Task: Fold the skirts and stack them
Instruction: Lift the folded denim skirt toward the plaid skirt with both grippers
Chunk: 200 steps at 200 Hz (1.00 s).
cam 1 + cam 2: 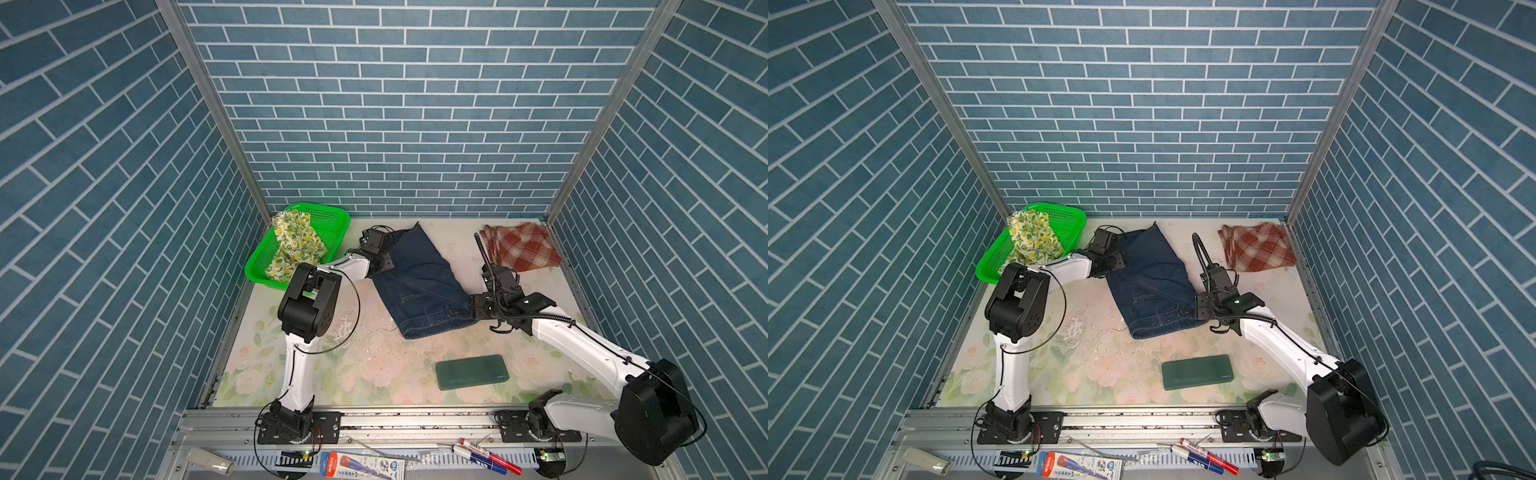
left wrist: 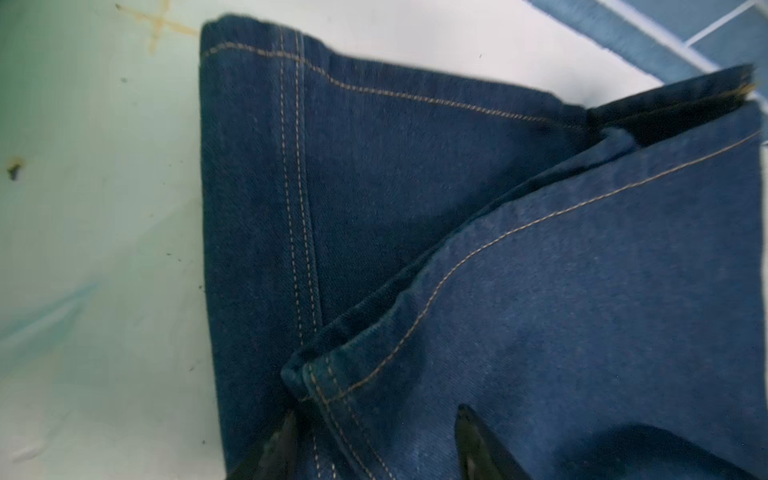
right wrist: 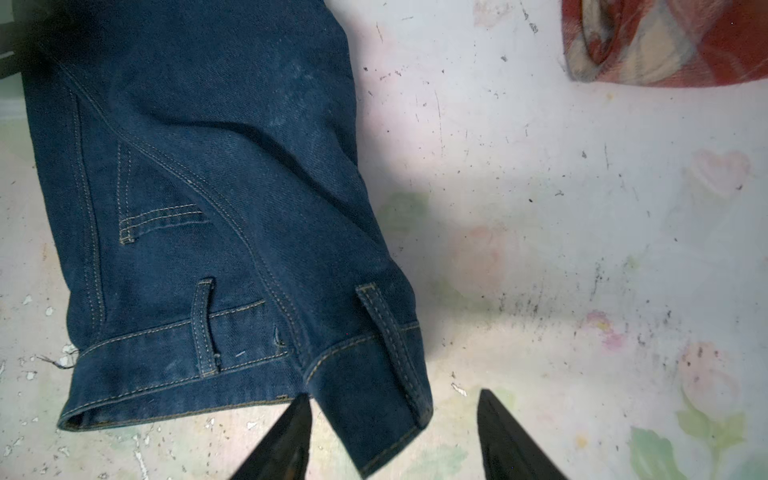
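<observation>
Both top views are bright and evenly lit from overhead. Only faint, soft shadows fall under the arms on the table [image 1: 374, 374], and its far end washes out pale. The wide lens makes the brick walls [image 1: 83, 166] splay steeply toward the edges. In the left wrist view the denim skirt [image 2: 415, 187] is fairly crisp mid-frame but smears at its far hem, and the table has a greenish cast. The left gripper [image 2: 378, 444] fingertips [image 2: 278, 449] are dark and out of focus. In the right wrist view a broad soft shadow lies on the table beside the denim skirt. The plaid skirt [image 3: 665, 45] at the frame's corner is blurred, as are the right gripper [image 3: 395, 440] fingertips [image 3: 507, 444].
</observation>
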Available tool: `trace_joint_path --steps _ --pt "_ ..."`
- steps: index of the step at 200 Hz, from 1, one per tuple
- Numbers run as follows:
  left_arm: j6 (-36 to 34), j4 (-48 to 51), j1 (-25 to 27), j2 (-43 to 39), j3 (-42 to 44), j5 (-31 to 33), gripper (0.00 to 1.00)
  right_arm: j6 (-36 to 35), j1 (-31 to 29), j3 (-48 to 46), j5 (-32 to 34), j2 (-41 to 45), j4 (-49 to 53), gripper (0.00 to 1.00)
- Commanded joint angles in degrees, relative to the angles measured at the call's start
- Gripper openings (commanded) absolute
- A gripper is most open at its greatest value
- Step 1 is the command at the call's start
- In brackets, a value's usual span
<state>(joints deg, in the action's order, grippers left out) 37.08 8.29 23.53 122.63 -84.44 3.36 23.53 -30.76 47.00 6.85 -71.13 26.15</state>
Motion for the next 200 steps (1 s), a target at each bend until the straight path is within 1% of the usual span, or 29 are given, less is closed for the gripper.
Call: trace_joint_path --steps 1,14,25,41,58,66,86,107,119,126,140,146,173,200 --pt "-1.7 -0.1 -0.2 2.0 -1.8 0.4 0.56 -1.4 -0.3 -0.8 0.5 0.7 1.2 0.63" --pt "-1.9 -0.5 -0.2 2.5 -1.9 0.6 0.51 -1.6 -0.4 -0.8 0.1 0.5 1.2 0.63" --pt "-1.9 -1.0 -0.2 2.7 -1.8 0.8 0.41 -1.9 -0.3 -0.8 -0.3 0.3 1.2 0.63" --pt "-2.0 -1.6 -0.3 2.8 -1.7 0.8 0.33 -2.3 -0.4 -0.6 -1.4 -0.2 1.2 0.63" --pt "-1.9 -2.0 -0.3 2.7 -1.8 0.8 0.25 -2.3 -0.7 -0.5 -2.1 -0.7 1.4 0.6" --pt "-1.9 -2.2 -0.3 2.7 -2.0 0.9 0.21 -2.4 -0.9 -0.5 -2.4 -0.9 1.4 0.57" --pt "-2.0 -2.7 -0.3 2.5 -2.5 0.5 0.15 -2.4 -1.3 -0.4 -2.7 -1.1 1.6 0.54" --pt "-1.8 -3.0 -0.3 2.3 -3.3 0.3 0.06 -2.3 -1.5 -0.9 -2.5 -1.4 1.4 0.46" --pt "-1.8 -2.9 -0.4 2.4 -4.2 0.3 0.0 -2.3 -1.5 -1.3 -2.5 -1.9 0.7 0.36" --pt "-1.8 -2.7 -0.3 2.6 -4.8 0.3 0.0 -2.3 -1.5 -1.4 -2.6 -2.3 0.3 0.3" --pt "-1.8 -2.5 -0.5 2.8 -5.8 0.0 0.0 -2.3 -1.5 -1.3 -2.2 -3.3 -0.6 0.08" --pt "-1.9 -2.4 -0.5 2.8 -6.2 0.0 0.0 -2.3 -1.5 -1.1 -1.5 -3.7 -0.9 0.0" --pt "-1.9 -2.2 -0.5 2.7 -8.4 -0.6 0.0 -2.0 -0.1 0.3 1.1 -4.6 -2.6 0.0" --pt "-1.2 -1.9 -0.4 3.4 -11.8 -1.9 0.0 -0.7 5.4 2.7 0.5 -7.1 -4.5 0.0"
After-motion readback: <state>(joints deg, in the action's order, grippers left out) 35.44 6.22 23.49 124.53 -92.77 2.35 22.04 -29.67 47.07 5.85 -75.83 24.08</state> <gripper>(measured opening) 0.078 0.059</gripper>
